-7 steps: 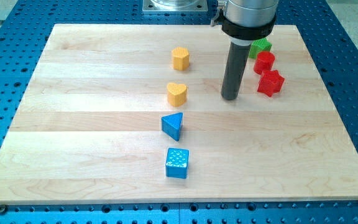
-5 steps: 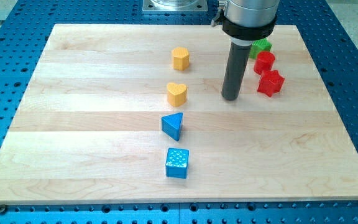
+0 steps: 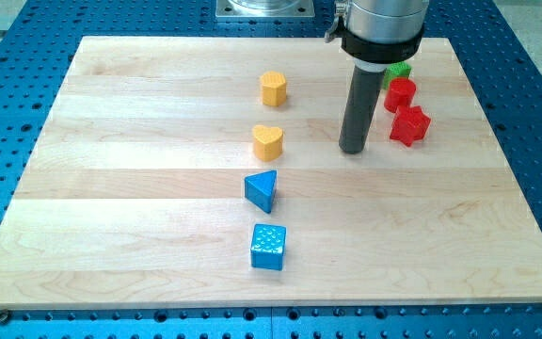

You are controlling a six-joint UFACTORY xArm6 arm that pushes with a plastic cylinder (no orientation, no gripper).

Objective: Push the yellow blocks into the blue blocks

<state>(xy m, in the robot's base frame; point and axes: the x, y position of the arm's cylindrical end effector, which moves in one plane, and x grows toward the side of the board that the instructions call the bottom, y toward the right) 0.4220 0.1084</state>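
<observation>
A yellow heart block (image 3: pixel 267 142) lies near the board's middle, just above a blue triangle block (image 3: pixel 262 190). A second yellow block (image 3: pixel 273 88), roughly hexagonal, lies further up. A blue cube (image 3: pixel 268 247) sits below the triangle. My tip (image 3: pixel 351 149) rests on the board to the right of the yellow heart, well apart from it and touching no block.
Two red blocks (image 3: pixel 400 94) (image 3: pixel 409 125) and a green block (image 3: pixel 398 69), partly hidden by the arm, sit at the upper right, just right of the rod. The wooden board (image 3: pixel 111 188) lies on a blue perforated table.
The rod has shifted very slightly to the right. No block has moved.
</observation>
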